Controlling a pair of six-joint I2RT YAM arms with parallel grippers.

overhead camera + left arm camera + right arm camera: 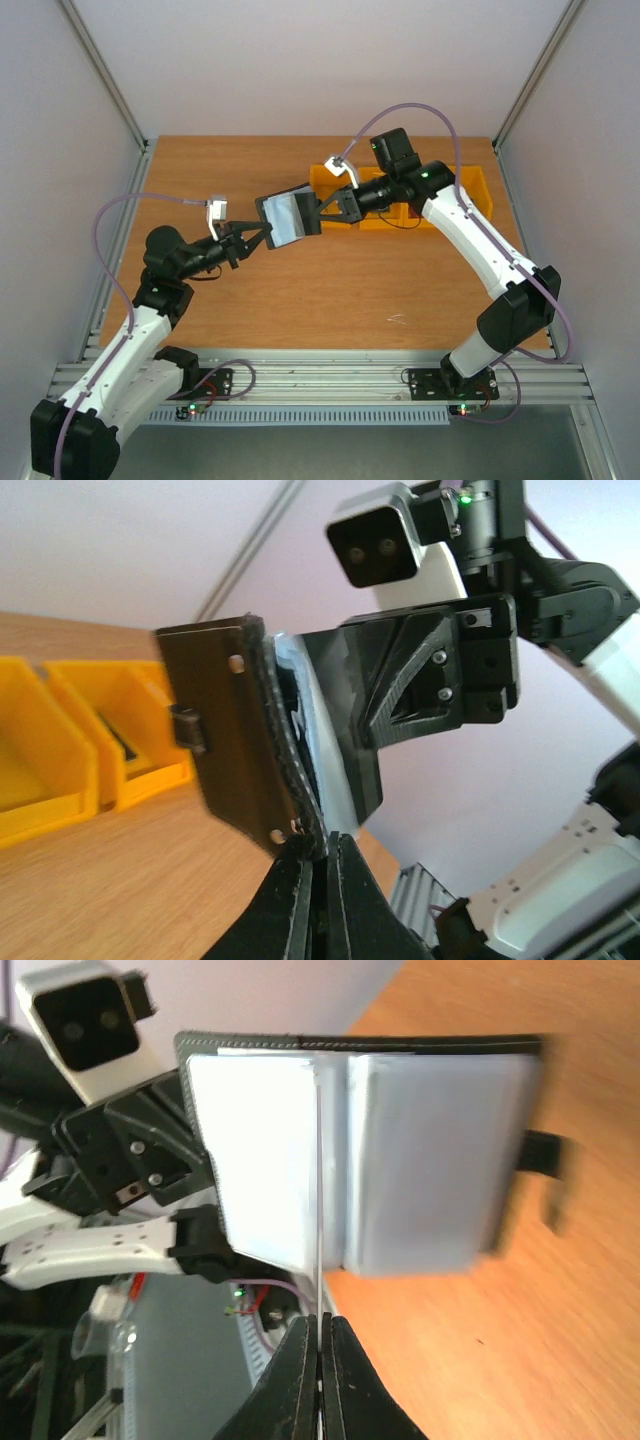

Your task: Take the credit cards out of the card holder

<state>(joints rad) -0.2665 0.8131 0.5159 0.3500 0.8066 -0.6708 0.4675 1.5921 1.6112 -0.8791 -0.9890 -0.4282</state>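
Top external: left jaws and right jaws pinch opposite edges of the card holder [290, 218], aloft above the table [330, 290].

White arms [130, 345], black joints [520, 305] — mauve cables [405, 105]

Both arms are reaching in toward each other. My left gripper [262, 236] is pinching the near-left corner of the card holder [290, 216], fingertips tight together. My right gripper [322, 211] is clamped on the opposite edge. The card holder hangs between my two sets of fingers, unfolded and tilted, pale grey-blue face up, above the wooden table [330, 290]. Just behind my right fingers sit the yellow bins [470, 188], partly hidden by that arm. I can't make out any cards from up here.
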